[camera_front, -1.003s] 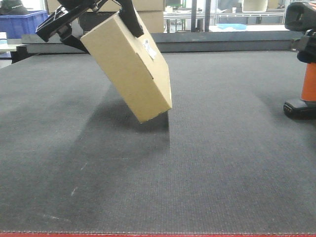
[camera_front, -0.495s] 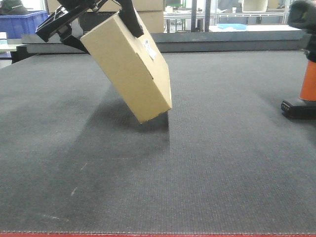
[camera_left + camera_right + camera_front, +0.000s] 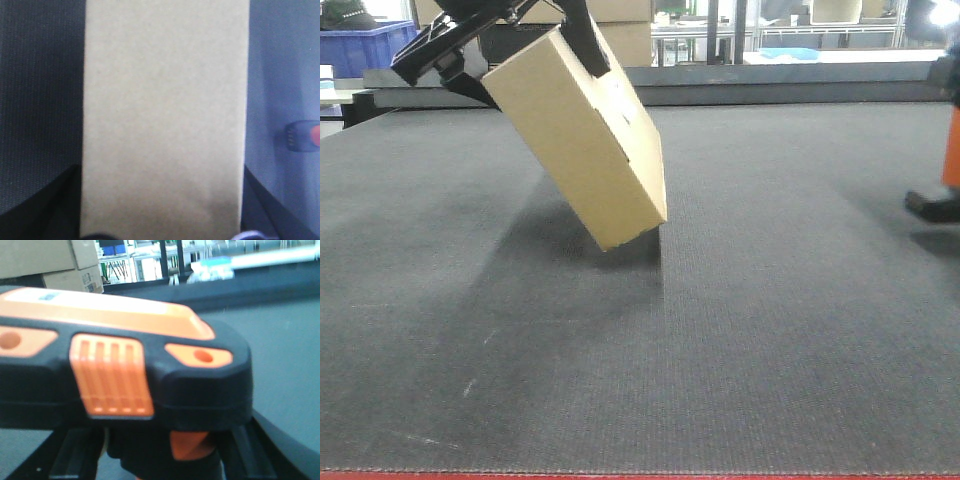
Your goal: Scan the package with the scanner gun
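Cardboard fills the left side of the front view: the package (image 3: 585,140) hangs tilted, top end up left, low corner down at the bench (image 3: 740,340). I cannot tell whether that corner touches. My left hand (image 3: 530,62) is clamped across its upper end. From my left wrist, the tan face (image 3: 165,120) runs straight away from me, with a dark finger (image 3: 47,210) pressed to each long side. Box and grip sit just as they did a second ago. The small white label seen then on the right-hand face I cannot make out now.

Further right, the scanner gun (image 3: 950,160) has changed most. A second ago its black head, orange handle and foot all showed at the right edge. Now it has slid rightward, leaving a strip of orange and the dark foot, which sits a little higher. My right hand (image 3: 162,460) grips it by the handle, and the black and orange head (image 3: 125,375) blocks most of that wrist's view. The left wrist catches its foot (image 3: 302,136) beyond the package's right edge.

Behind the bench, a blue crate (image 3: 365,45) stands far left, with tan cartons (image 3: 625,25) behind the package's top. Nothing lies between package and scanner gun.
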